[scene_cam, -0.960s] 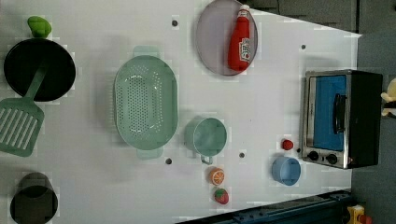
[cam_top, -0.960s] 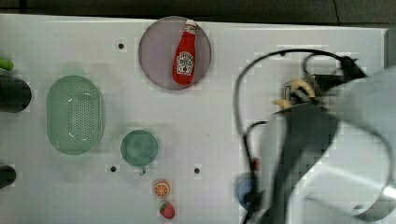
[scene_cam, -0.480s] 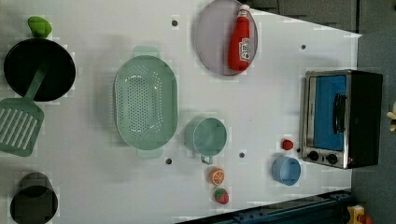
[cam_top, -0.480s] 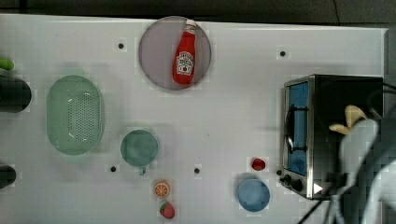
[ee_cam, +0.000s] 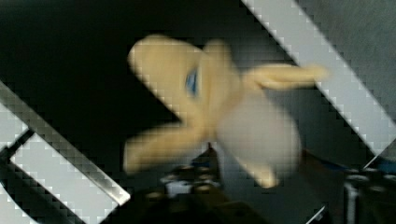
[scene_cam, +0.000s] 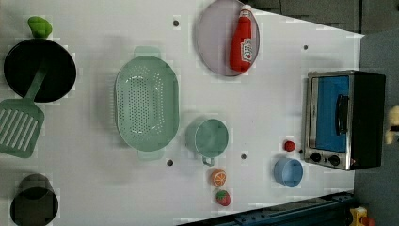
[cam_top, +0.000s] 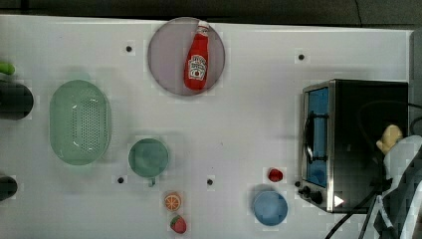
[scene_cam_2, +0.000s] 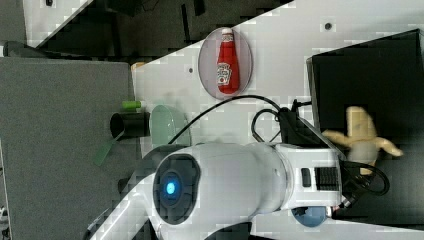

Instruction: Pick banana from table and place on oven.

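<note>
- A pale yellow, half-peeled toy banana [scene_cam_2: 359, 125] with splayed peel flaps is over the flat black top of a boxy silver-framed toaster oven [scene_cam_2: 365, 70]. It is just off the end of the white robot arm [scene_cam_2: 240, 180].
- In the top view the banana [cam_top: 389, 138] is toward the top view's right side of the oven top [cam_top: 368, 114], the side away from the blue glass door.
- In the wrist view the banana [ee_cam: 187, 93] is close and blurred against the black surface. The fingers are opening to let it go; whether it is already resting on the top cannot be told.
- Judgement: this is the placing step, and the task looks nearly done.
- To do it well, the banana's whole body should lie on the black top before it is let go, well in from the rear edge so it cannot roll off behind.
- The opening should be wide enough to clear the peel flaps, and the pull-away should go straight up so that no flap is snagged and dragged.
- A black cable [scene_cam_2: 225, 102] loops from the arm's wrist close to the banana, so a sideways sweep could knock the banana.
- The white desk [cam_top: 249, 124] below carries a red ketchup bottle [cam_top: 197, 64] on a round grey plate [cam_top: 164, 64], well apart from the oven and no obstacle.
</note>
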Available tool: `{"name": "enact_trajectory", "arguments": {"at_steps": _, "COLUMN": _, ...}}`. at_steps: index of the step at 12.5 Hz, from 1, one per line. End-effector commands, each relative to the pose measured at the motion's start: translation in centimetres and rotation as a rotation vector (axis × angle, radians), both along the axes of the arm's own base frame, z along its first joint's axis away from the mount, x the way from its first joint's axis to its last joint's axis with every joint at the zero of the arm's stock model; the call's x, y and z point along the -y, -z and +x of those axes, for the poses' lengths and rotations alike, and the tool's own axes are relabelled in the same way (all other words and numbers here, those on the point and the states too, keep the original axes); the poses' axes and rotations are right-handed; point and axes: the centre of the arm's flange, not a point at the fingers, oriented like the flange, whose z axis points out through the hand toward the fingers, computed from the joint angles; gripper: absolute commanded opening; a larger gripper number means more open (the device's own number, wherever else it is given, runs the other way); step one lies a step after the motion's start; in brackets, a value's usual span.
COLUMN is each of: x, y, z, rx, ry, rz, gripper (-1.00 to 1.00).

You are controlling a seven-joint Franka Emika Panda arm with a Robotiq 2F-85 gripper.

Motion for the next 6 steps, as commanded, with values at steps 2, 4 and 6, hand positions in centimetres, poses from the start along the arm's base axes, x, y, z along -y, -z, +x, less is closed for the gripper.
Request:
{"name": "enact_trajectory", "arguments": {"at_steps": 2, "x": -2.7, "y": -2.2, "z": 3.6, "rx": 0.062, "ry": -0.137, "rz": -0.020, "gripper": 1.00}}
{"name": "enact_trajectory", "arguments": {"at_steps": 4, "x": -4.0, "y": -4.3, "z": 4.5, "rx": 0.090, "ry": -0.163, "rz": -0.020, "gripper": 1.00}}
{"name": "enact_trajectory", "arguments": {"at_steps": 6, "x": -7.7, "y": -7.1, "z": 5.9, "rx": 0.111, "ry": -0.157, "rz": 0.015, "gripper": 1.00}}
